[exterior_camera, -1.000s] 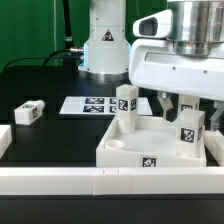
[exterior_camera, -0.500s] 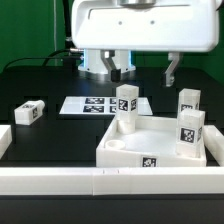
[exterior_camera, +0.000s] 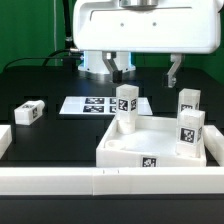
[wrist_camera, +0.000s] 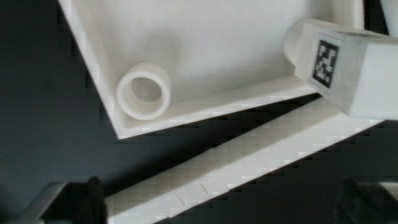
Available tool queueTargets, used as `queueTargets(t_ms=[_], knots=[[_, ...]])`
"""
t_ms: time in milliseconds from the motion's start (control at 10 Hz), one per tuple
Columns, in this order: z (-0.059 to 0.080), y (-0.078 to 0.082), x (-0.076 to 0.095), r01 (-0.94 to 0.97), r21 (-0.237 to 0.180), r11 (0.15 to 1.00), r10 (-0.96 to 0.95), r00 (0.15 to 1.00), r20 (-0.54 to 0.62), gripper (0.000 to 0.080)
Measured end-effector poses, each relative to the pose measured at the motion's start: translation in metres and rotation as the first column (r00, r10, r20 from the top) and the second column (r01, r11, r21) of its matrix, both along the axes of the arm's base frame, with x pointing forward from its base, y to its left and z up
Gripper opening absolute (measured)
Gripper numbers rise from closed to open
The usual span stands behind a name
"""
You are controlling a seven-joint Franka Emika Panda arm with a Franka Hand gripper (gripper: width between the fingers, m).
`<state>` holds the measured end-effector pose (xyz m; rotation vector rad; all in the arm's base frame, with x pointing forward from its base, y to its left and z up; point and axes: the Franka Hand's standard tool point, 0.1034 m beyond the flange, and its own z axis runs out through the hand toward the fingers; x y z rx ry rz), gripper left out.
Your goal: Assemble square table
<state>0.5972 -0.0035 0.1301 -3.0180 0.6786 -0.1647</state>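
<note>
The white square table top (exterior_camera: 150, 148) lies tray-side up near the front rail. Three tagged white legs stand upright in its corners: far left (exterior_camera: 126, 104), far right (exterior_camera: 188, 101) and near right (exterior_camera: 190, 130). The near-left corner socket (exterior_camera: 115, 144) holds nothing. A further leg (exterior_camera: 28, 112) lies on the black table at the exterior view's left. My gripper (exterior_camera: 146, 70) hangs open above the top's front edge, holding nothing. The wrist view shows the open gripper (wrist_camera: 222, 198) over the top's corner (wrist_camera: 196, 50), a socket ring (wrist_camera: 143, 90) and one standing leg (wrist_camera: 338, 60).
The marker board (exterior_camera: 95, 104) lies flat behind the table top. A long white rail (exterior_camera: 100, 181) runs along the front edge and shows in the wrist view as the rail (wrist_camera: 249, 162). A short white rail piece (exterior_camera: 4, 139) sits at the exterior view's left.
A second ago my gripper was low beside the right-hand legs. It has opened wide and risen clear of them. Nothing else has moved over the last half second.
</note>
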Motion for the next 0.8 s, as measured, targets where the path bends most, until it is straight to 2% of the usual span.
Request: queueTargets(t_ms=[200,300,400,600,800], knots=[[-0.002,-0.047,-0.022,-0.100,-0.009,0.995,0.100,0.995,-0.014,0.0649],[-0.006,-0.079,-0.031,-0.154,-0.022,0.988,0.154,0.988,-0.013,0.0649],[-0.010,-0.102,-0.036,-0.164,-0.034,0.986,0.164,0.986,-0.013,0.0649],[-0.010,-0.089,-0.033,-0.159,-0.028,0.987,0.159,0.987,-0.012,0.0649],[-0.011,-0.093,-0.034,-0.158,-0.028,0.987,0.158,0.987,-0.013,0.0649]])
